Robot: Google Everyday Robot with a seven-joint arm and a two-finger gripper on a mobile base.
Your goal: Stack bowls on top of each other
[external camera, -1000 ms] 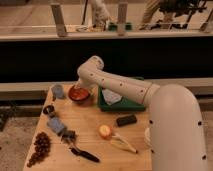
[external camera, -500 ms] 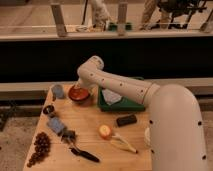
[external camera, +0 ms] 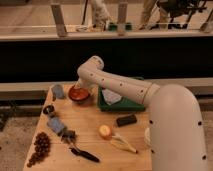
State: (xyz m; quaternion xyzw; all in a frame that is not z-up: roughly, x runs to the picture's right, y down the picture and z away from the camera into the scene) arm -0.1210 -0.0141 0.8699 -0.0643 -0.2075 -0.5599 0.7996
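Gripper (external camera: 82, 86) was right over the bowl (external camera: 78, 94); grip state: couldn't tell. Bowl sat upright just below it, mouth up, round, no long axis.

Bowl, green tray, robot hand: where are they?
bowl (external camera: 78, 94), camera view, its orange inside.
green tray (external camera: 129, 104), camera view, bare front part.
hand (external camera: 80, 86), camera view, the arm's tip at the bowl's back rim.

Wooden table (external camera: 100, 117) | far edge: grey-blue cup (external camera: 58, 91), orange-red bowl (external camera: 78, 94), green tray (external camera: 131, 105) | middle: black block (external camera: 126, 120), round orange fruit (external camera: 104, 131), banana (external camera: 123, 144) | near left: grape bunch (external camera: 39, 148), black-handled tool (external camera: 85, 155) | gripper (external camera: 80, 86) at bowl's far rim
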